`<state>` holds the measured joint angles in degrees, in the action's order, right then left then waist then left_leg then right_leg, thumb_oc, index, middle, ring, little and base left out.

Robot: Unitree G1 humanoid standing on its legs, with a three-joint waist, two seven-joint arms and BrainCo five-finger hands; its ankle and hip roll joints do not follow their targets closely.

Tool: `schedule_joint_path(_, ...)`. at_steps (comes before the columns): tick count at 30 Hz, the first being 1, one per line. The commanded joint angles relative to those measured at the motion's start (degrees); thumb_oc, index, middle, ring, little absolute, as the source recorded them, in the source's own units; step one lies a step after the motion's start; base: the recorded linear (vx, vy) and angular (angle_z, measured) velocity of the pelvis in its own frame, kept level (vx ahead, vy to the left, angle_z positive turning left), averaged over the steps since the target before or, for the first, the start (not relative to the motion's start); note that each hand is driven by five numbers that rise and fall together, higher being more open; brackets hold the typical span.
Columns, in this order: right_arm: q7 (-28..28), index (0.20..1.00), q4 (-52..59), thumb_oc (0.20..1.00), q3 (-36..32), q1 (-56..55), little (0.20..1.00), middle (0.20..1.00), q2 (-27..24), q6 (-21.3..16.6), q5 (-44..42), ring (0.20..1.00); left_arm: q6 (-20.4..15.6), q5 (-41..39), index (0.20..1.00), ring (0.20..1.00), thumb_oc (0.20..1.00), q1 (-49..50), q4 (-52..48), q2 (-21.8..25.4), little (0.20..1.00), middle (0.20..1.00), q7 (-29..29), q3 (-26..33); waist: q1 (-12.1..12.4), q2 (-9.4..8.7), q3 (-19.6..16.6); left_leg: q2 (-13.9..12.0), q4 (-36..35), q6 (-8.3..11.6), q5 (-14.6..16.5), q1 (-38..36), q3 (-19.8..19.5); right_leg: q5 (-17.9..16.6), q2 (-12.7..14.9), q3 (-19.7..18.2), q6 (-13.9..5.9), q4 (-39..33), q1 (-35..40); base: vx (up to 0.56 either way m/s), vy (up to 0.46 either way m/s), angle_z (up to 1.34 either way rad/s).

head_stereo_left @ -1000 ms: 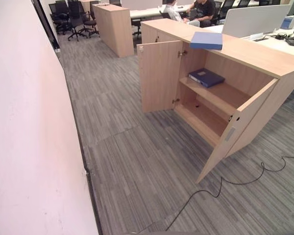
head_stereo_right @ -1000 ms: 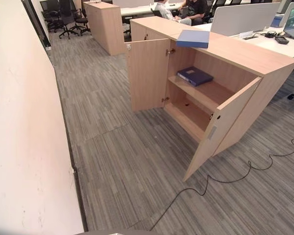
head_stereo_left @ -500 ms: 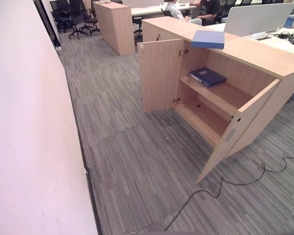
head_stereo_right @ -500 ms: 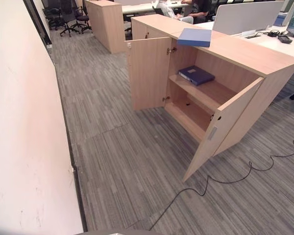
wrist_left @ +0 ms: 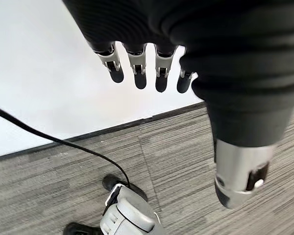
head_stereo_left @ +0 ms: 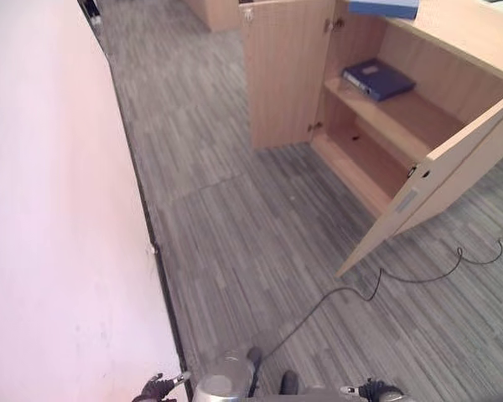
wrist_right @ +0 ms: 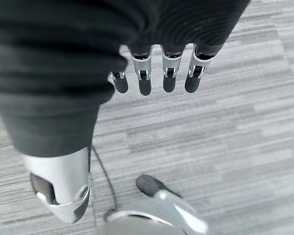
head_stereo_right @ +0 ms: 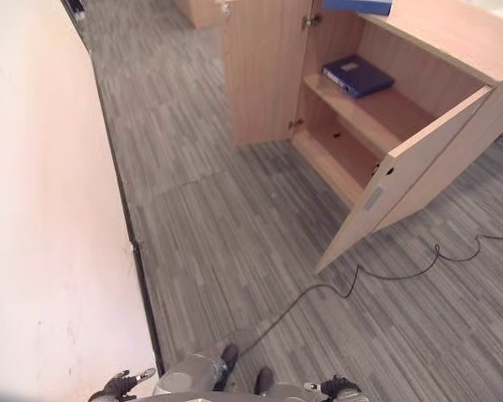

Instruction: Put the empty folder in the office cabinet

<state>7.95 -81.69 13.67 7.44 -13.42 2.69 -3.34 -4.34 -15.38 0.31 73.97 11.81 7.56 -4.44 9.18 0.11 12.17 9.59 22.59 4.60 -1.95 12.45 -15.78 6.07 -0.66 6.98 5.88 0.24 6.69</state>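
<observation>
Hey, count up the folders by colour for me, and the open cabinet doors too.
Light blue folder on the cabinet top: 1
Dark blue folder on the upper shelf: 1
Open cabinet doors: 2
Total: 4

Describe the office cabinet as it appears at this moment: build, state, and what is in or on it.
The office cabinet is a low unit of light wood-look board standing on grey striped carpet. Both doors are swung wide open: the left door and the right door, which carries a small pale label and two dark holes. Inside, one shelf holds a dark blue folder lying flat; the bottom compartment looks bare. A lighter blue folder lies on the top, overhanging the front edge.
</observation>
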Motion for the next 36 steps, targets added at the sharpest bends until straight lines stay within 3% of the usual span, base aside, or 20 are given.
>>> schedule_joint_path(1, 0.82, 1.000, 0.18, 1.000, 2.45, -2.05, 1.000, 1.000, -0.98, -0.85, 0.70, 1.000, -0.92, -2.23, 1.000, 1.000, 1.000, 2.10, 0.18, -0.48, 1.000, 1.000, 1.28, 1.63, 0.14, -1.04, -1.34, 0.77, -6.20, -5.66, 4.29, 1.30, 0.51, -1.18, -0.36, 0.84, -7.05, -4.97, 2.16, 0.21, 0.096, 0.04)
schedule_joint_path(3, 0.88, 1.000, 0.53, 1.000, 2.98, -2.03, 1.000, 1.000, -0.92, -0.89, 1.38, 1.000, -1.06, -2.79, 1.000, 1.000, 1.000, 2.49, 0.60, -0.51, 1.000, 1.000, 1.47, 2.15, 0.53, -0.39, -1.31, -1.64, -15.11, -4.41, -2.06, 2.81, 0.32, 0.00, -0.95, 0.54, -6.73, -5.22, 2.89, 0.18, 0.107, -0.01)
schedule_joint_path(5, 1.19, 1.000, 0.52, 1.000, 3.04, -1.93, 1.000, 1.000, -1.00, -0.85, 1.67, 1.000, -1.23, -2.96, 1.000, 1.000, 1.000, 2.67, 0.89, -0.57, 1.000, 1.000, 1.74, 2.18, 0.57, -0.06, -1.03, -2.68, -18.74, -3.93, -3.60, 4.21, 0.72, 0.65, -0.86, 0.67, -6.61, -5.20, 3.39, 0.22, 0.167, -0.02)
schedule_joint_path(6, 1.44, 1.000, -0.18, 1.000, 2.67, -2.50, 1.000, 1.000, -0.88, -0.50, 2.02, 1.000, -1.27, -3.00, 1.000, 1.000, 1.000, 3.43, 1.66, -0.99, 1.000, 1.000, 1.85, 2.44, 0.95, 0.94, -1.00, -5.30, -25.87, -3.49, -5.81, 6.73, 3.58, 2.44, -0.57, -0.18, -6.64, -5.24, 5.86, 0.37, 0.303, -0.09)
schedule_joint_path(11, 0.90, 1.000, -0.97, 1.000, 1.42, -4.94, 1.000, 1.000, -0.22, -0.43, 2.86, 1.000, -0.99, -3.85, 1.000, 1.000, 1.000, 5.62, 3.96, -1.67, 1.000, 1.000, 1.72, 5.21, 2.14, 2.40, -3.46, -6.42, -27.59, -2.74, -9.24, 5.04, 4.07, 3.56, 0.76, -1.82, -8.28, -5.16, 8.54, 0.32, 0.313, -0.41)
schedule_joint_path(13, 0.09, 1.000, -1.65, 1.000, 1.18, -6.00, 1.000, 1.000, -0.13, 0.13, 4.43, 1.000, -0.85, -3.55, 1.000, 1.000, 1.000, 6.24, 4.95, -1.28, 1.000, 1.000, 1.42, 6.47, 2.79, 2.21, -5.50, -6.10, -27.59, -3.57, -11.13, 3.08, 4.59, 2.80, 5.15, -1.17, -11.35, -3.83, 8.48, 0.41, 0.504, -1.06)
schedule_joint_path(14, 0.09, 1.000, -1.64, 1.000, 1.18, -6.02, 1.000, 1.000, -0.12, 0.14, 4.43, 1.000, -0.85, -3.55, 1.000, 1.000, 1.000, 6.25, 4.95, -1.27, 1.000, 1.000, 1.41, 6.46, 2.88, 2.16, -5.49, -6.09, -27.59, -3.59, -11.10, 3.03, 4.70, 2.81, 5.22, -1.26, -11.37, -3.83, 8.49, 0.27, 0.331, -0.62)
schedule_joint_path(16, -3.75, 1.000, -2.62, 1.000, 0.14, -8.76, 1.000, 1.000, -3.73, 0.61, 5.62, 1.000, -1.01, -2.86, 1.000, 1.000, 1.000, 6.08, 4.60, 1.11, 1.000, 1.000, -0.16, 7.74, 2.43, 0.24, -6.36, -4.92, -26.90, -4.46, -9.03, 0.47, 5.79, -2.96, 10.56, -1.19, -14.11, 0.19, 6.28, 0.37, 0.447, -0.55)
schedule_joint_path(18, -4.23, 1.000, -2.30, 1.000, -0.65, -9.18, 1.000, 1.000, -5.67, 0.23, 5.73, 1.000, -0.80, -1.45, 1.000, 1.000, 1.000, 5.83, 3.94, 3.01, 1.000, 1.000, -1.07, 7.83, 2.77, -1.20, -6.81, -2.94, -26.60, -6.03, -7.18, -0.84, 5.84, -6.96, 13.54, -0.41, -15.32, 5.36, 4.40, 0.31, 0.389, -0.33)
schedule_joint_path(21, -4.82, 1.000, -2.20, 1.000, -1.08, -9.35, 1.000, 1.000, -6.29, 0.34, 5.52, 1.000, -0.58, -0.84, 1.000, 1.000, 1.000, 5.82, 3.62, 3.91, 1.000, 1.000, -1.54, 7.93, 2.87, -1.58, -6.77, -2.04, -26.42, -6.99, -6.10, -1.98, 5.39, -8.18, 14.52, 0.22, -14.98, 9.90, 2.70, 0.17, 0.261, -0.04)
schedule_joint_path(22, -5.08, 1.000, -1.64, 1.000, -2.31, -9.35, 1.000, 1.000, -7.59, 0.12, 4.11, 1.000, -0.37, 0.24, 1.000, 1.000, 1.000, 5.81, 2.47, 5.96, 1.000, 1.000, -1.97, 7.82, 1.52, -0.64, -5.52, 0.98, -25.68, -10.05, -3.55, -6.25, 2.78, -16.61, 17.25, -0.36, -12.12, 28.73, -2.63, 0.25, 0.449, 0.20)
schedule_joint_path(23, -5.08, 1.000, -1.65, 1.000, -2.30, -9.33, 1.000, 1.000, -7.59, 0.12, 4.11, 1.000, -0.36, 0.25, 1.000, 1.000, 1.000, 5.80, 2.46, 5.96, 1.000, 1.000, -1.98, 7.84, 1.53, -0.76, -5.43, 1.12, -25.66, -10.08, -3.57, -6.27, 2.85, -16.43, 17.42, -0.52, -12.20, 29.13, -2.80, 0.41, 0.665, 0.70)
schedule_joint_path(24, -4.92, 1.000, -0.95, 1.000, -1.86, -9.48, 1.000, 1.000, -7.92, -0.39, 4.50, 1.000, -0.22, 1.47, 1.000, 1.000, 1.000, 5.88, 1.72, 6.93, 1.000, 1.000, -2.47, 7.48, 0.38, 0.41, -4.41, 1.15, -26.41, -10.97, -2.63, -9.94, 1.08, -16.44, 17.14, -0.70, -10.84, 36.76, -6.17, 0.22, 0.274, 0.69)
schedule_joint_path(28, -5.07, 1.000, 0.34, 1.000, -0.84, -9.43, 1.000, 1.000, -8.23, -1.03, 5.06, 1.000, -0.33, 1.69, 1.000, 1.000, 1.000, 5.61, 1.26, 7.33, 1.000, 1.000, -2.89, 7.25, -0.40, 0.85, -2.95, 0.26, -26.57, -11.05, -1.76, -12.92, 0.50, -12.10, 15.73, 0.48, -9.54, 38.02, -10.56, 0.15, 0.075, 0.53)
schedule_joint_path(29, -5.30, 1.000, 4.33, 1.000, 1.79, -5.17, 1.000, 1.000, -6.57, -2.55, 3.22, 1.000, -0.40, 1.66, 1.000, 1.000, 1.000, 6.82, 0.81, 8.06, 1.000, 1.000, -2.47, 7.50, 0.51, 0.94, -2.62, -0.40, -26.31, -10.76, -1.27, -14.74, -1.63, -7.59, 12.62, 3.95, -8.89, 32.45, -13.10, 0.25, -0.143, 0.38)
schedule_joint_path(30, -5.11, 1.000, 4.56, 1.000, 1.43, -4.72, 1.000, 1.000, -5.80, -2.52, 1.79, 1.000, -0.71, 1.64, 1.000, 1.000, 1.000, 6.80, 0.30, 8.09, 1.000, 1.000, -1.88, 7.45, -0.44, 0.53, -1.20, -0.37, -25.74, -10.36, -0.32, -16.82, -3.71, -7.27, 7.85, 4.51, -9.58, 24.04, -15.96, 0.30, -0.179, 0.05)
schedule_joint_path(31, -4.95, 1.000, 4.13, 1.000, 1.55, -4.82, 1.000, 1.000, -5.28, -2.70, 1.64, 1.000, -0.90, 1.80, 1.000, 1.000, 1.000, 6.80, 0.40, 7.73, 1.000, 1.000, -1.80, 7.35, -1.08, -0.10, -0.38, -0.07, -25.13, -10.06, 0.43, -17.55, -4.88, -8.08, 5.94, 4.11, -10.46, 18.07, -16.87, 0.16, -0.114, 0.38)
schedule_joint_path(32, -4.94, 1.000, 4.11, 1.000, 1.55, -4.79, 1.000, 1.000, -5.28, -2.70, 1.64, 1.000, -0.90, 1.80, 1.000, 1.000, 1.000, 6.79, 0.41, 7.73, 1.000, 1.000, -1.80, 7.35, -1.20, -0.02, -0.44, -0.14, -25.05, -10.04, 0.40, -17.43, -5.00, -8.36, 5.86, 4.28, -10.46, 17.64, -16.72, 0.13, -0.056, 0.96)
schedule_joint_path(34, -4.56, 1.000, 3.44, 1.000, 1.41, -4.86, 1.000, 1.000, -4.51, -2.50, 1.75, 1.000, -0.78, 2.32, 1.000, 1.000, 1.000, 6.39, 1.01, 7.04, 1.000, 1.000, -2.04, 6.87, -2.14, -1.78, 0.63, 0.92, -23.71, -9.26, 2.40, -19.39, -6.92, -11.82, 4.40, 4.45, -13.01, 5.58, -18.38, 0.20, -0.047, 1.34)
schedule_joint_path(36, -4.49, 1.000, 3.56, 1.000, 1.35, -4.83, 1.000, 1.000, -4.29, -2.65, 1.63, 1.000, -0.69, 2.51, 1.000, 1.000, 1.000, 6.21, 1.42, 7.04, 1.000, 1.000, -2.18, 7.13, -2.12, -2.45, 1.04, 1.21, -22.78, -8.99, 3.51, -19.93, -7.12, -12.91, 4.39, 6.26, -13.49, 2.57, -17.96, 0.19, -0.029, 0.07)
